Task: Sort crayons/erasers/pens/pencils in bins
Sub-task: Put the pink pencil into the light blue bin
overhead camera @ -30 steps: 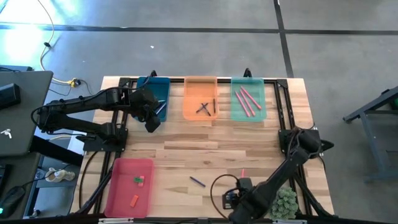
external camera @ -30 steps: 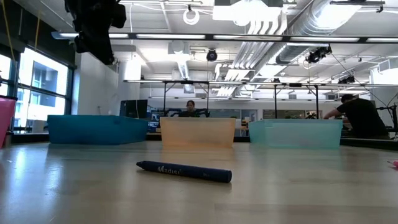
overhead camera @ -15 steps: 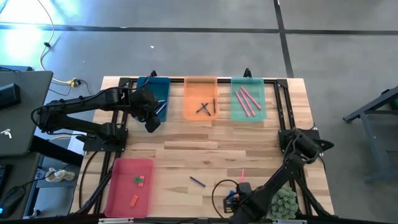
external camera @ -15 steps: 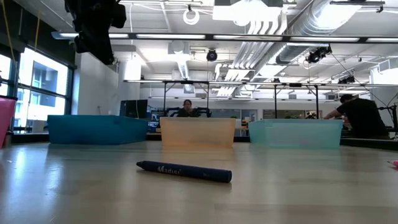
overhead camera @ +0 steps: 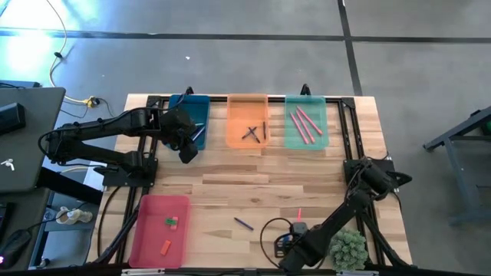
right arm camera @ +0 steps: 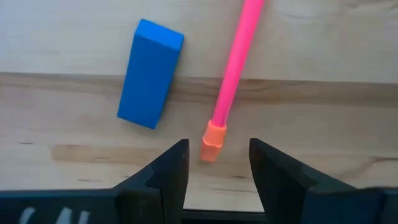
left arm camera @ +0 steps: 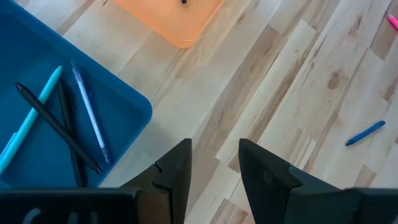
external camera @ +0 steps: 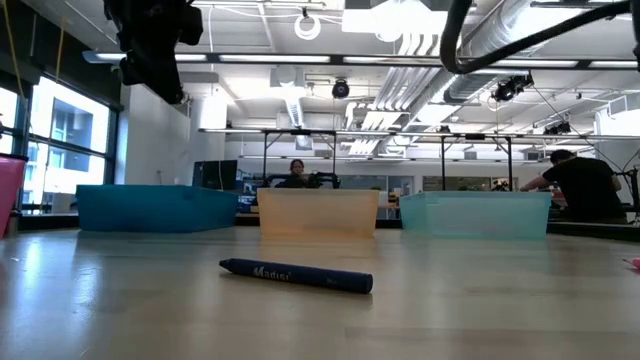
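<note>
You can't see the right gripper [overhead camera: 295, 239] clearly from above; its arm covers the blue eraser [right arm camera: 150, 73]. The pink pencil [right arm camera: 233, 67] runs off at twelve o'clock. The teal pen in the blue bin [left arm camera: 124, 118] is cropped between eight and nine o'clock.

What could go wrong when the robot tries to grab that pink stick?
The right gripper has its open fingers around only the orange tip of the pink pencil, so the pencil might swing or slip when lifted. The blue eraser lies close beside it and could get bumped. The left gripper waits open by the blue bin.
</note>
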{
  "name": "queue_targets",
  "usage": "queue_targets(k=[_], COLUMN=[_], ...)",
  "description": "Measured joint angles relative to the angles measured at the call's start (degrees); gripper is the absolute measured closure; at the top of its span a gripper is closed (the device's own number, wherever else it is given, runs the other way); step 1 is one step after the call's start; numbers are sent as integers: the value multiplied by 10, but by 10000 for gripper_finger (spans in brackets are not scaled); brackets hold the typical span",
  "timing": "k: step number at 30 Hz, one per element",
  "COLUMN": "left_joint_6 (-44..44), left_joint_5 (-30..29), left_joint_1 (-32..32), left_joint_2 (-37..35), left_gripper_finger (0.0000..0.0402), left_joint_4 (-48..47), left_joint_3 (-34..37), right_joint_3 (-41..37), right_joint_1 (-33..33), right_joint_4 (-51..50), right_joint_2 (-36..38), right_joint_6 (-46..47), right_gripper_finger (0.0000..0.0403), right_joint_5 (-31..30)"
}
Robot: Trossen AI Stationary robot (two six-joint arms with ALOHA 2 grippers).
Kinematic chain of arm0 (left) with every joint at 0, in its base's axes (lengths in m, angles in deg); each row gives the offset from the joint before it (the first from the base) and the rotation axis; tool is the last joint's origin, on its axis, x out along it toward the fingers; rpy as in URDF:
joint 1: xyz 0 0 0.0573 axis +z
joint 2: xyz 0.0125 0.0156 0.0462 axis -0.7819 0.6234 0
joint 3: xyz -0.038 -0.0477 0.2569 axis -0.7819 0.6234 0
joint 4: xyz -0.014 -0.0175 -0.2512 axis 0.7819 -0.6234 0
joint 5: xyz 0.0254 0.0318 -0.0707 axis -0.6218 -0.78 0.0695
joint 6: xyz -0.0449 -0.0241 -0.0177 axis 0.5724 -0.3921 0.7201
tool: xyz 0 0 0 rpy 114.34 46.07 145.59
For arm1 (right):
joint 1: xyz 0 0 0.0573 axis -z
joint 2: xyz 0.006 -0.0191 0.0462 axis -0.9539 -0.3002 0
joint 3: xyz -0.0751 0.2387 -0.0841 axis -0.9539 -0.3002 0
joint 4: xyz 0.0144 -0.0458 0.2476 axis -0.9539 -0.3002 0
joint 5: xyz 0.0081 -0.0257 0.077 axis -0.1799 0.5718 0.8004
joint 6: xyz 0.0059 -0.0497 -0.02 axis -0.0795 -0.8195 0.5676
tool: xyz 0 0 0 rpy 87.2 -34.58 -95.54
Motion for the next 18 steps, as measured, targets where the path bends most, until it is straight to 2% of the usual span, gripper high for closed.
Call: queue_targets(k=[18], left_joint_6=[-15], left_joint_5=[0], left_joint_1=[0], left_joint_2=[0], left_gripper_finger=[282], left_joint_4=[0], left_joint_3=[0], right_joint_3=[-9], right_joint_1=[0], right_joint_4=[-3], right_joint_2=[0], right_joint_6=[-1], right_gripper_finger=[358], right_joint_5=[-10])
